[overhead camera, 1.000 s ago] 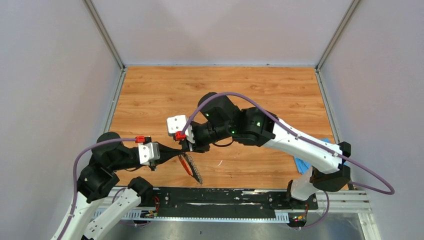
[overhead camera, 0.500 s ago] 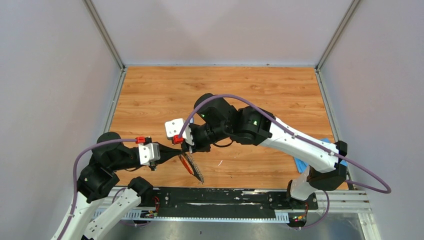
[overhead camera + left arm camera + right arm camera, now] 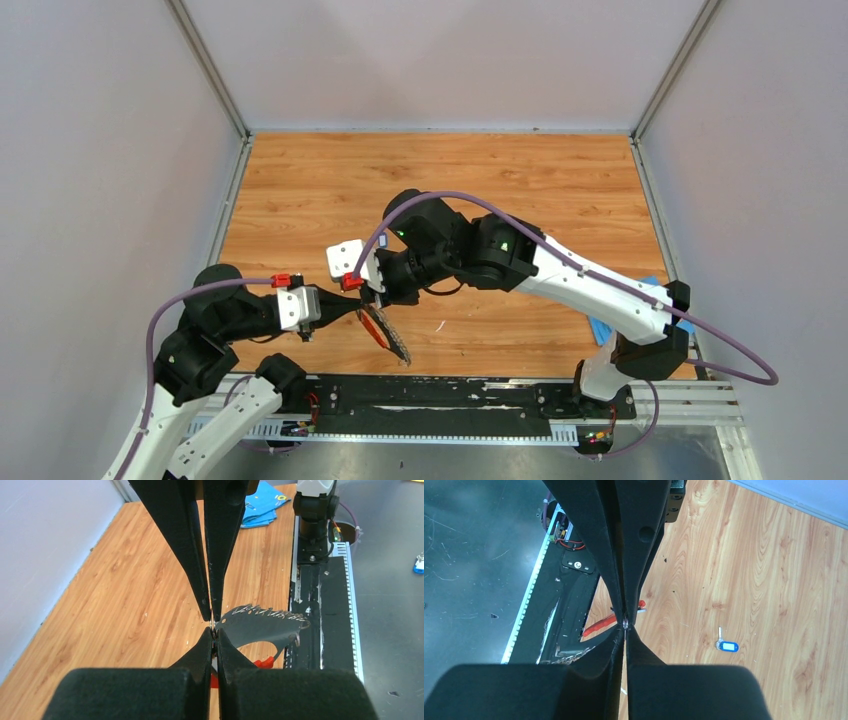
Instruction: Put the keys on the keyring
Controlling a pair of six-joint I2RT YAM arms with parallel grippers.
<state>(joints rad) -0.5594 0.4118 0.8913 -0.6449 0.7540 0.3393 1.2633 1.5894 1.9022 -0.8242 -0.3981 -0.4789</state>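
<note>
My left gripper (image 3: 358, 309) is shut on the keyring, pinching its top end. The keyring's red loop (image 3: 374, 330) and its fan of grey metal pieces (image 3: 394, 345) hang well above the table's near edge; the fan also shows in the left wrist view (image 3: 262, 625). My right gripper (image 3: 373, 297) is shut and meets the left tip to tip (image 3: 212, 616). A thin silvery bit sits between its tips (image 3: 625, 625); I cannot tell whether it is a key or part of the ring. The blue-and-white key (image 3: 727, 646) lies on the wood. The black-headed key is hidden.
A blue cloth (image 3: 601, 327) lies at the table's right near edge, partly under the right arm, and shows in the left wrist view (image 3: 262, 507). A black rail (image 3: 430, 395) runs along the near edge. Grey walls (image 3: 120, 150) close three sides.
The right arm has shifted a little left and nearer, bringing its tips closer against the left gripper's. The left gripper and the keyring have stayed put.
</note>
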